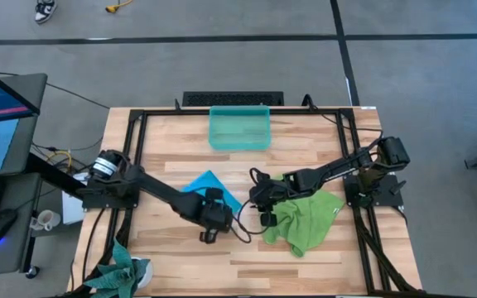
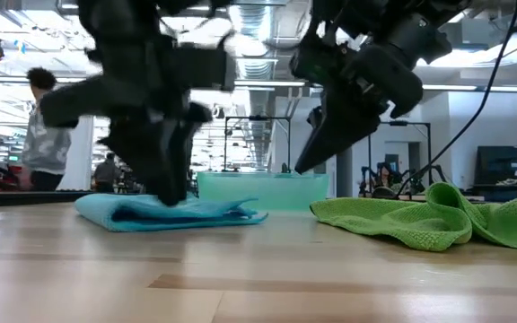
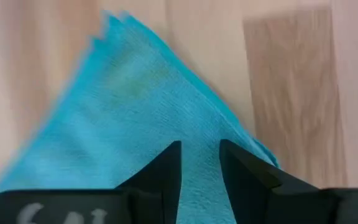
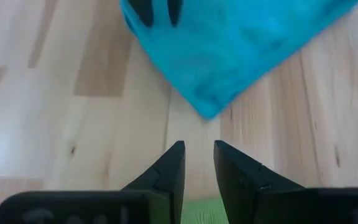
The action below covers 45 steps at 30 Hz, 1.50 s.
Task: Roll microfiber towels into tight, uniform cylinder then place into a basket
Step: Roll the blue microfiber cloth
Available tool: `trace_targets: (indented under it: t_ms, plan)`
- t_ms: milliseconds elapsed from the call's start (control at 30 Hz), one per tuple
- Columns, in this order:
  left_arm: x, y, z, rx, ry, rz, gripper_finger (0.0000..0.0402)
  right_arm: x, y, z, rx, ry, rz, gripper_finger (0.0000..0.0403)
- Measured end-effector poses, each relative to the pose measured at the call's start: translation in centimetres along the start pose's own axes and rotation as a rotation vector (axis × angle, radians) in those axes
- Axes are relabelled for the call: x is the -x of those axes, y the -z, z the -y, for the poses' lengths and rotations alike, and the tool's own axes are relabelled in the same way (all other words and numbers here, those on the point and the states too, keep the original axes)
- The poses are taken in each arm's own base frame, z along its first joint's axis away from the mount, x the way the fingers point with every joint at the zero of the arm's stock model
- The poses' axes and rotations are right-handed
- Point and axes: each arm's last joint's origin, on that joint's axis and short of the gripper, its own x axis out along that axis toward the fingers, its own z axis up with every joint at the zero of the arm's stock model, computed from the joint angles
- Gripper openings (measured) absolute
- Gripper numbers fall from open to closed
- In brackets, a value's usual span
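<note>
Nothing is rolled yet. On the bench (image 1: pixel 305 257), the lime green towel (image 1: pixel 309 219) lies crumpled toward the right edge, the blue towel (image 1: pixel 208 189) flat mid-bench. The basket (image 1: pixel 239 128) sits empty at the far edge. Left hand (image 3: pixel 201 163) presses on the blue towel, fingers slightly apart; right hand (image 4: pixel 199 163) hovers beside it, narrowly parted, empty.

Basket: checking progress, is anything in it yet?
Empty: the basket shows only its bare floor; both towels lie on the table.

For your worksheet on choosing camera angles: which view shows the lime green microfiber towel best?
The high view: most of the crumpled lime green microfiber towel shows from above. The low view shows it side-on; the right wrist view catches only a sliver; the left wrist view shows none.
</note>
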Motion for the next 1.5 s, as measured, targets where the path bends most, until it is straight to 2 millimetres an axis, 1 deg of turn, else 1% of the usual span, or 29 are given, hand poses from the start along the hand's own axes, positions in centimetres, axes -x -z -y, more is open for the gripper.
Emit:
trace_targets:
  t_ms: [133, 300, 433, 533, 633, 733, 767, 867, 933, 1000, 1100, 1233, 1300, 1400, 1500]
  plan:
    - [1.5, -0.1, 1.7, -0.061, -0.099, 0.004, 0.0103, 0.1, -1.1, -0.7, 0.078, -0.012, 0.114, 0.0107]
    - [2.4, -0.1, 3.5, -0.053, -0.099, 0.044, 0.0103, 0.2, -2.1, -1.9, 0.172, -0.030, 0.231, 0.0107]
    - [2.3, 0.4, 3.7, 0.019, -0.113, 0.012, 0.0103, 0.4, -2.6, -2.6, 0.212, -0.037, 0.294, 0.0107]
    - [1.8, 0.9, 3.6, 0.060, -0.125, -0.005, 0.0103, 0.4, -2.8, -2.5, 0.211, -0.036, 0.314, 0.0107]
    - [1.1, 1.8, 3.4, 0.065, -0.142, -0.038, 0.0103, 0.4, -2.9, -2.3, 0.209, -0.029, 0.329, 0.0107]
    - [0.5, 2.3, 3.1, 0.070, -0.141, -0.054, 0.0103, -1.0, -2.6, -2.0, 0.220, -0.019, 0.331, 0.0107]
    - [0.4, 2.3, 3.0, 0.076, -0.142, -0.054, 0.0103, -1.5, -2.3, -1.9, 0.226, -0.016, 0.314, 0.0107]
    - [0.4, 2.1, 3.0, 0.092, -0.122, -0.041, 0.0103, -3.4, -2.1, -1.5, 0.246, 0.001, 0.357, 0.0107]
    - [0.4, 2.0, 3.1, 0.091, -0.097, -0.035, 0.0103, -4.6, -1.2, -1.1, 0.238, 0.006, 0.316, 0.0107]
    - [0.4, 1.9, 3.2, 0.089, -0.088, -0.030, 0.0103, -5.7, -1.0, -0.8, 0.219, 0.006, 0.318, 0.0107]
    - [0.4, 2.0, 3.3, 0.085, -0.087, -0.030, 0.0103, -5.7, -1.1, -0.6, 0.212, 0.010, 0.323, 0.0107]
    - [0.4, 2.0, 3.3, 0.085, -0.078, -0.031, 0.0103, -6.2, -0.6, -0.2, 0.186, 0.013, 0.292, 0.0107]
    - [0.4, 1.9, 3.3, 0.085, -0.079, -0.031, 0.0103, -6.3, -0.7, 0.1, 0.175, 0.016, 0.303, 0.0107]
    - [0.4, 1.9, 3.3, 0.085, -0.079, -0.031, 0.0103, -7.0, 0.2, 0.5, 0.167, 0.018, 0.248, 0.0107]
    - [0.4, 1.9, 3.3, 0.086, -0.078, -0.030, 0.0103, -7.3, 0.2, 0.7, 0.152, 0.021, 0.250, 0.0107]
